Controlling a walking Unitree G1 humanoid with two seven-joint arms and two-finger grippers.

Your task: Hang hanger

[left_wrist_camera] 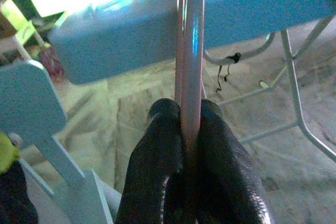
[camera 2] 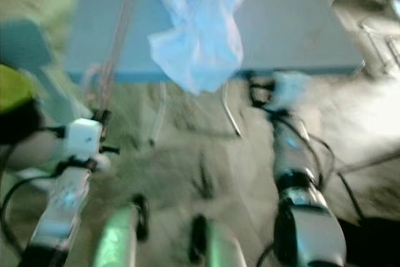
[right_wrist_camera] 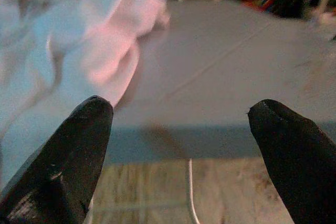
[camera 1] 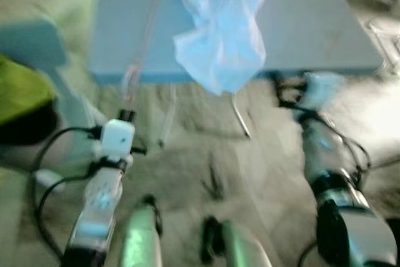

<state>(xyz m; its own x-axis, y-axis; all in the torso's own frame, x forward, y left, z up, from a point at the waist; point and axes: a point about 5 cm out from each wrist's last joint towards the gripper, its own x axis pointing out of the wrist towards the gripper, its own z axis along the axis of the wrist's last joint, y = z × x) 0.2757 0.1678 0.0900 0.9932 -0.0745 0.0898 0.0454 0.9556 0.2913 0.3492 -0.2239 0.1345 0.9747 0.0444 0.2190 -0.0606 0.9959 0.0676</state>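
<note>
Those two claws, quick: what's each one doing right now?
Left gripper: shut on the pink hanger.
Right gripper: open, holding nothing, near the table edge.

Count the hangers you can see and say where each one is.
1. A pink hanger is clamped in the left gripper, reaching over the near edge of the blue table. The crumpled cloth could hide another.

My 2 arms were silver, each wrapped in loose black cables that looped out at the sides. My left arm (camera 1: 100, 198) carried a white boxy block at the wrist, with a small black stub on top. My right arm (camera 1: 331, 173) had a pale housing near the wrist and a black band at the joint. Each gripper ended in 2 long, rounded black fingers (right_wrist_camera: 79, 145) with a faintly pebbled surface.
</note>
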